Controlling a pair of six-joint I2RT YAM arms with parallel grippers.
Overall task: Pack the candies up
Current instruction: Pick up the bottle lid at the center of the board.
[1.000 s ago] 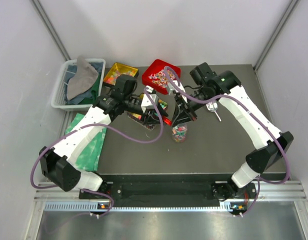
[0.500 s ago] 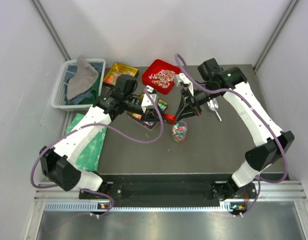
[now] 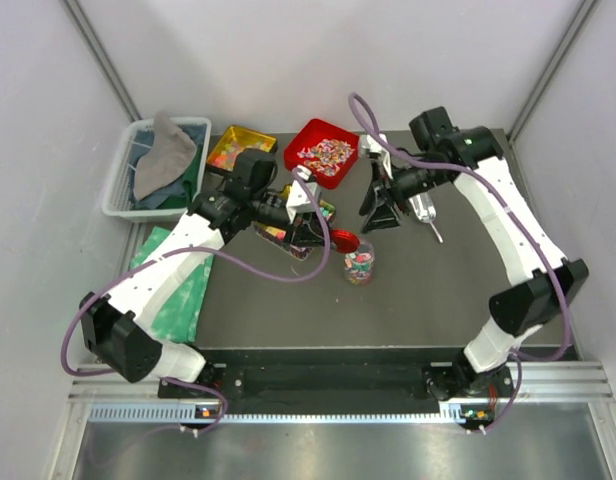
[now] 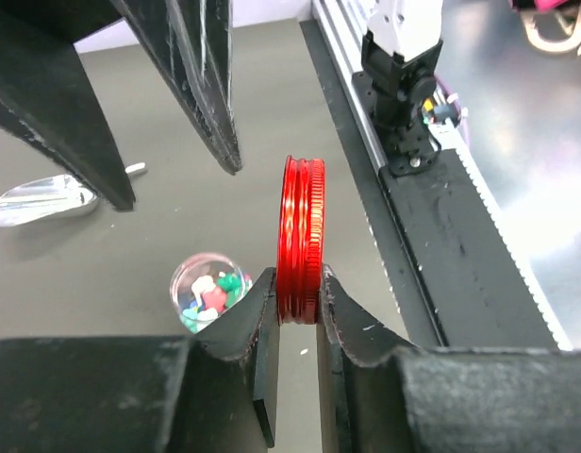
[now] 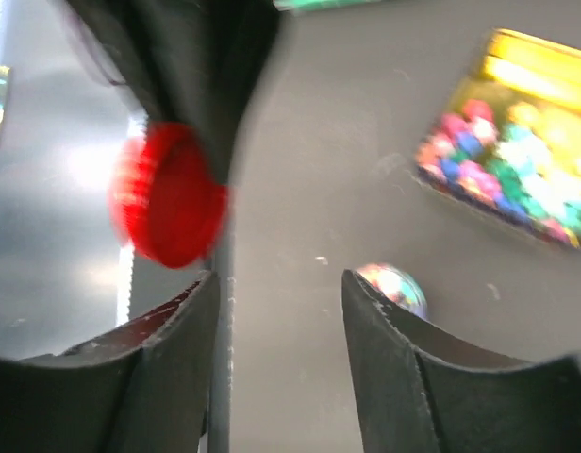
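Note:
My left gripper (image 4: 298, 283) is shut on a red round lid (image 4: 301, 236), held edge-on between its fingers; in the top view the lid (image 3: 344, 239) hangs just left of a small clear jar (image 3: 359, 263) holding mixed candies (image 4: 208, 290). My right gripper (image 3: 380, 214) stands open above and to the right of the jar with nothing between its fingers (image 5: 182, 326). From the right wrist the lid (image 5: 168, 196) and the jar (image 5: 396, 284) show blurred. More candies lie in a red tray (image 3: 323, 152), a yellow tray (image 3: 241, 146) and a tray (image 5: 503, 179) partly hidden under my left arm.
A metal spoon (image 3: 426, 213) lies on the dark mat right of my right gripper. A pale bin with a grey cloth (image 3: 158, 160) stands at the back left. A green cloth (image 3: 180, 290) lies along the mat's left edge.
My right gripper has opened, let go of the red lid and drawn back up and to the right. My left gripper has closed on the lid.

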